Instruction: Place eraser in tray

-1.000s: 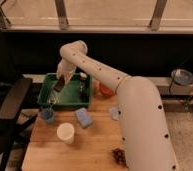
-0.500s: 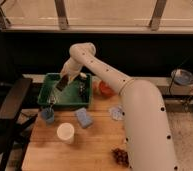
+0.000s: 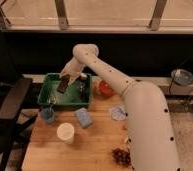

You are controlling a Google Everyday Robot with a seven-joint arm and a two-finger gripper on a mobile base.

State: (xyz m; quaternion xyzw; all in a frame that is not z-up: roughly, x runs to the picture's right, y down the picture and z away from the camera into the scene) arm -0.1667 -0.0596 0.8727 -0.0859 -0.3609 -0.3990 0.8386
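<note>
My gripper [image 3: 66,78] is over the green tray [image 3: 46,101], near its back middle. It is part open above the eraser [image 3: 63,85], a small flat dark block that is tilted just below the fingers. The white arm reaches in from the right, over the tray's back right corner. A dark upright object [image 3: 83,89] stands inside the tray on its right side.
An orange bowl [image 3: 106,88] stands right of the tray. On the wooden table [image 3: 97,145] are a light blue sponge [image 3: 83,117], a white cup [image 3: 66,133], a blue cup [image 3: 47,115], a crumpled pale item [image 3: 118,112] and a dark cluster [image 3: 121,156]. A black chair [image 3: 10,102] stands at the left.
The gripper has opened and let go of the dark eraser.
</note>
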